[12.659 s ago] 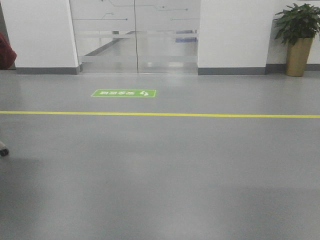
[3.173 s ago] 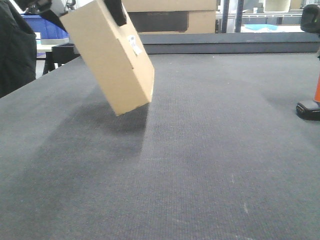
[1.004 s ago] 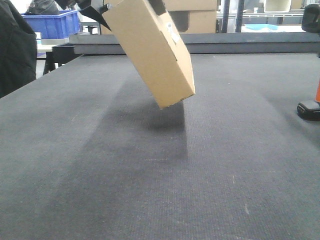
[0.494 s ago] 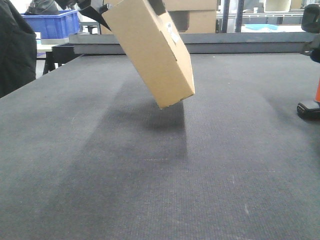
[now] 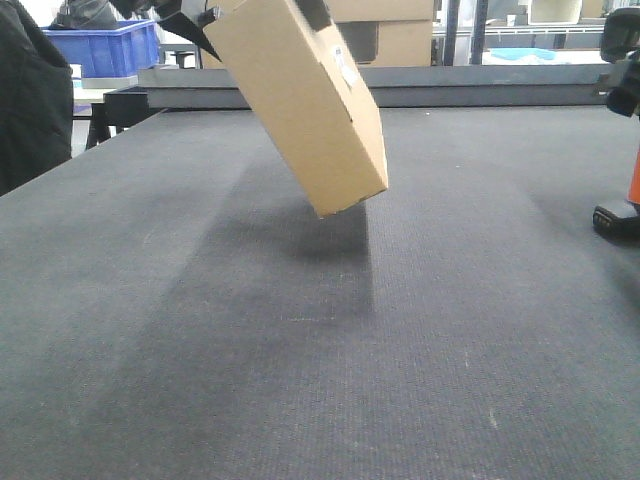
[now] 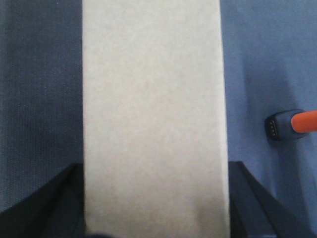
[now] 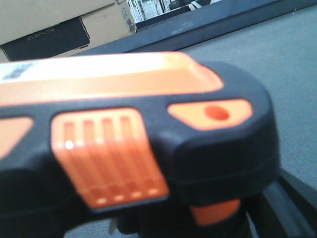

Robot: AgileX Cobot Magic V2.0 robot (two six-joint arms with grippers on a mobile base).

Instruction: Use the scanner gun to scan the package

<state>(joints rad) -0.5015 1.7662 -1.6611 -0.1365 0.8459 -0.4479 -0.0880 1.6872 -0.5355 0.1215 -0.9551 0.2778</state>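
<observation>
The package [image 5: 305, 110], a plain brown box with a small white label [image 5: 347, 68] on its side, hangs tilted above the dark table [image 5: 300, 380]. My left gripper [image 6: 156, 198] is shut on its upper end, a dark finger [image 6: 59, 198] on either side. The scanner gun [image 5: 625, 200] stands upright at the far right, with an orange handle and a flat black base [image 6: 282, 125]. My right gripper [image 5: 622, 92] is level with its head. In the right wrist view the black and orange head [image 7: 148, 139] fills the frame, one finger [image 7: 292, 210] standing wide of it.
A larger cardboard box [image 5: 405, 40] with a dark panel sits behind the table's raised back rail [image 5: 480, 85]. A blue bin [image 5: 105, 48] is at the back left. A person in dark clothing [image 5: 30, 100] stands at the left edge.
The package was carried right and slightly up since 3.2 s ago and has held still for the last second. My right gripper has come into view by the scanner gun's head.
</observation>
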